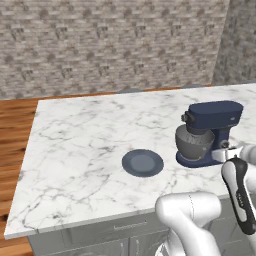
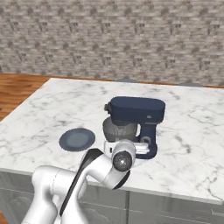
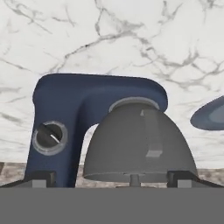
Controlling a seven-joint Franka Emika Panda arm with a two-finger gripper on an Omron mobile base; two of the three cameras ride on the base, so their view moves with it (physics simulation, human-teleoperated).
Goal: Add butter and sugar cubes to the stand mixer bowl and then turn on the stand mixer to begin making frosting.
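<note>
The navy-blue stand mixer stands on the marble counter with its head down over the grey metal stand mixer bowl. My gripper hangs low at the mixer's near side, level with its base. In the hand view the mixer appears upside down, with the bowl in the middle and the silver side knob to the left. The gripper is open, its fingertips wide apart with nothing between them. The butter and the sugar cubes are out of view.
A flat dark blue-grey plate lies on the counter left of the mixer, with nothing visible on it. A brick wall runs behind the counter. Wooden floor lies beyond the counter's left edge.
</note>
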